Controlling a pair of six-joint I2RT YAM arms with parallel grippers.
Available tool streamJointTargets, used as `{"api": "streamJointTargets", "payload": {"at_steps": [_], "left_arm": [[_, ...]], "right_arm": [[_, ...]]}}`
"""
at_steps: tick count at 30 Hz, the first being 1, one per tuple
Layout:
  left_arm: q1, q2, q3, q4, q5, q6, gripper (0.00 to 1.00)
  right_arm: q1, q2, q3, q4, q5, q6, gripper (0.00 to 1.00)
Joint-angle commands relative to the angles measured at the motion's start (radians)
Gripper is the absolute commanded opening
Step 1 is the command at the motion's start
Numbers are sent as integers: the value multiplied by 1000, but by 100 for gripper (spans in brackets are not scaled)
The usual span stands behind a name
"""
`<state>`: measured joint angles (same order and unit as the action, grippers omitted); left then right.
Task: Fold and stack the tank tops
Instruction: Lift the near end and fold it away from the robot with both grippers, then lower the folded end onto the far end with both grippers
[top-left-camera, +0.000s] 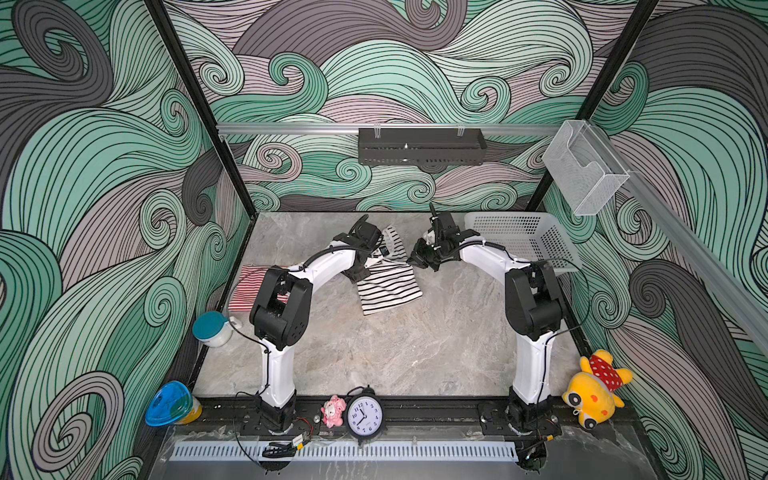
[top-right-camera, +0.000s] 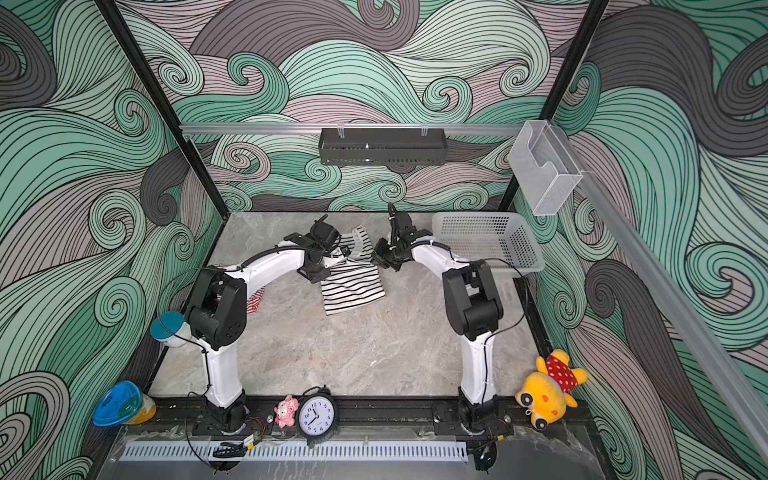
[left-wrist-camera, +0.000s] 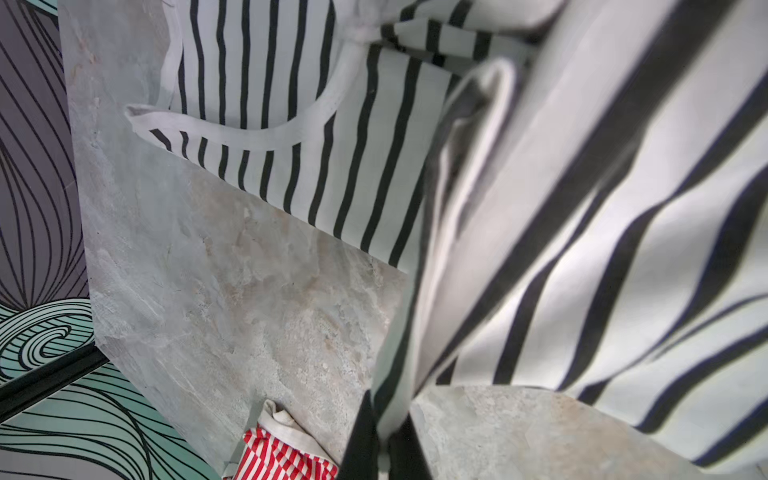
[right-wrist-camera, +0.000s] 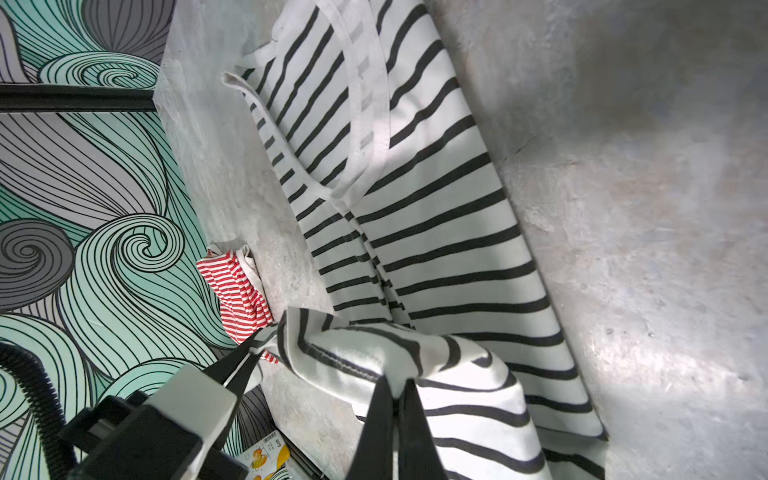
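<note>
The black-and-white striped tank top (top-left-camera: 388, 291) (top-right-camera: 353, 289) lies mid-table, with one edge lifted off the surface. My left gripper (top-left-camera: 384, 252) (left-wrist-camera: 386, 419) is shut on a bunched fold of it (left-wrist-camera: 582, 249). My right gripper (top-left-camera: 415, 259) (right-wrist-camera: 399, 388) is shut on the same raised edge (right-wrist-camera: 415, 353), a short way from the left gripper (right-wrist-camera: 253, 353). The red-and-white striped tank top (top-left-camera: 245, 286) (top-right-camera: 254, 301) (left-wrist-camera: 282, 457) (right-wrist-camera: 237, 286) lies folded near the left wall, partly hidden under my left arm.
A white perforated basket (top-left-camera: 557, 245) (top-right-camera: 523, 245) stands at the back right, behind my right arm. A teal-lidded white cup (top-left-camera: 212, 328) sits at the left edge. Along the front rail are a clock (top-left-camera: 365, 415), a pink toy (top-left-camera: 333, 410) and a yellow plush (top-left-camera: 594, 390).
</note>
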<state>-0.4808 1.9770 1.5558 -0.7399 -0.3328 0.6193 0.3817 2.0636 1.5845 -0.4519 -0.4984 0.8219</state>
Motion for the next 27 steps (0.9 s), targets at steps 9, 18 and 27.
{"api": "streamJointTargets", "payload": {"at_steps": [9,18,27], "left_arm": [[30,116,143,8,-2,-17,9],[32,163,186,-28,-12,-18,9],[33,168,186,-21,-48,-8,18]], "right_arm": [[-38,73,120,-15,-27,-13,0],[-52,147,203,-41,-47,-21,3],[-56,213,302,-67,-61,-20,5]]}}
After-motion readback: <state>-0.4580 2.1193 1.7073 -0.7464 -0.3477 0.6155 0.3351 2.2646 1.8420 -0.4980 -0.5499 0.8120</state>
